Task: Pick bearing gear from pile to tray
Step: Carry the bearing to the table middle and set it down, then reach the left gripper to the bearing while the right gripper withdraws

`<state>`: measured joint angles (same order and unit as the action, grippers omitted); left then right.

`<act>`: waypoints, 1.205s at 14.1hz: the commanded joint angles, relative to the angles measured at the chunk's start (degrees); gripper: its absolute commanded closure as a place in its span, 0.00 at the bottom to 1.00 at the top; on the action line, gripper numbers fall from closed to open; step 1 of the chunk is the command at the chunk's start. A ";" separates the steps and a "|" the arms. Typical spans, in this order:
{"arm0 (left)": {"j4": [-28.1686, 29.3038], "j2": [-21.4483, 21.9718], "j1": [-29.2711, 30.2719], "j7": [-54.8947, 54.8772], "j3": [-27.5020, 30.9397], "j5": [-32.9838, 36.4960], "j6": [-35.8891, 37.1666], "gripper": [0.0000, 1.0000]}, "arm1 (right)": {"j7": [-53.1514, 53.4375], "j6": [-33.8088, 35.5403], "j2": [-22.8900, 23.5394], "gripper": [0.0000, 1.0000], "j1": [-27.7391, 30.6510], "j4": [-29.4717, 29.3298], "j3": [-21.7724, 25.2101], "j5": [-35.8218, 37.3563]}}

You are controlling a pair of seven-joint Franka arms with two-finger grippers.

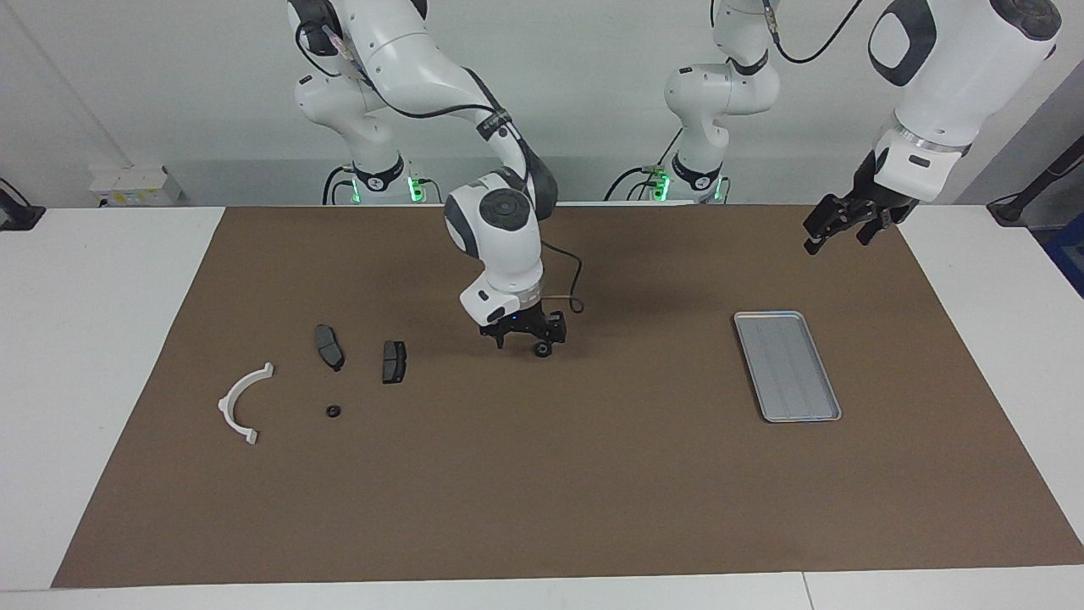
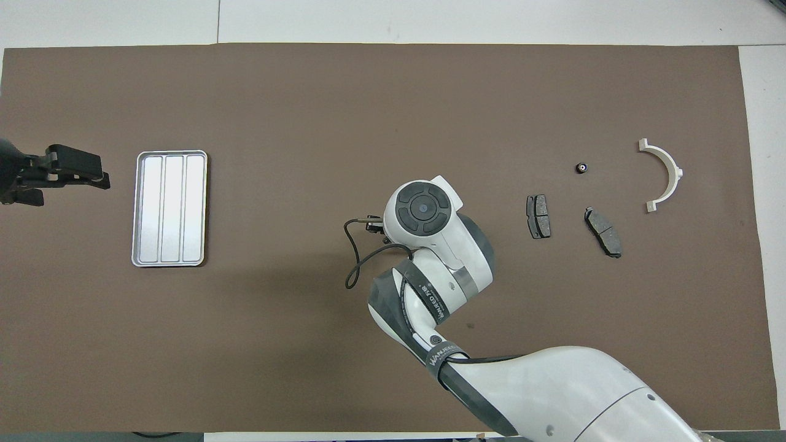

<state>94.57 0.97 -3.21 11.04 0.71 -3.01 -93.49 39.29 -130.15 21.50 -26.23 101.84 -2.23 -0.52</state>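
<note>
The pile lies at the right arm's end of the mat: a white arc (image 1: pixel 241 405), two brake pads (image 1: pixel 329 347) (image 1: pixel 394 362) and a small black gear (image 1: pixel 333 411). The gear also shows in the overhead view (image 2: pixel 581 167). My right gripper (image 1: pixel 521 341) is low over the middle of the mat, open. A second black gear (image 1: pixel 542 350) sits on the mat at one of its fingertips. The arm hides both in the overhead view. The silver tray (image 1: pixel 766 316) (image 2: pixel 171 153) is empty. My left gripper (image 1: pixel 838 237) (image 2: pixel 67 184) waits open in the air beside the tray.
A brown mat (image 1: pixel 542 491) covers most of the white table. The right arm's wrist and cable (image 2: pixel 353 258) hang over the middle of the mat.
</note>
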 commanded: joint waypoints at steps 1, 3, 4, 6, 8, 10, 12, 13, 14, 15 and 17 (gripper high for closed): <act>2.90 2.28 -2.32 0.30 0.35 1.07 -0.72 0.00 | -10.42 2.26 -3.22 0.00 8.62 -1.72 -0.84 0.34; 3.08 2.28 -3.63 0.56 0.44 1.07 -1.34 0.00 | -19.03 4.90 -2.87 0.00 13.90 -4.80 -0.84 0.34; 3.16 2.28 -3.99 1.87 0.35 1.07 -0.99 0.00 | -24.47 4.82 -2.70 0.00 16.97 -5.07 -0.84 0.34; 3.17 1.67 -6.70 5.64 0.35 1.07 -1.51 0.00 | -34.85 3.94 -2.26 0.00 22.51 -5.16 -0.84 0.17; 3.25 0.36 -9.95 9.07 0.35 1.07 -2.39 0.00 | -41.54 3.85 -1.82 0.00 25.69 -4.72 -0.84 -0.01; 3.25 -1.92 -13.99 15.21 0.35 1.07 -3.88 0.00 | -44.64 3.94 -1.55 0.00 27.80 -3.41 -0.76 0.17; 2.38 -5.87 -18.91 21.18 0.44 1.07 -5.90 0.00 | -45.44 4.11 -0.68 0.00 28.34 -2.96 -0.76 0.25; 2.20 -8.07 -20.76 24.43 0.44 0.99 -8.26 0.00 | -45.44 4.12 0.02 0.01 28.34 -2.79 -0.76 0.34; 2.46 -9.74 -22.09 26.29 0.35 0.81 -11.24 0.00 | -45.44 3.86 0.38 0.01 28.25 -2.26 -0.76 0.34; 2.46 -11.58 -23.93 27.88 0.35 0.72 -13.36 0.00 | -45.36 3.77 0.90 0.01 28.25 -1.91 -0.76 0.34; -0.59 -17.99 -28.24 33.84 0.61 0.99 -14.08 0.00 | -45.53 3.24 1.96 0.03 28.42 -1.82 -0.76 0.34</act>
<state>97.24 -11.84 -28.03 40.20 0.24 -3.00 -106.45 -5.08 -126.10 22.88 1.30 99.41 -2.37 -0.54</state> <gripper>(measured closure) 0.000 0.018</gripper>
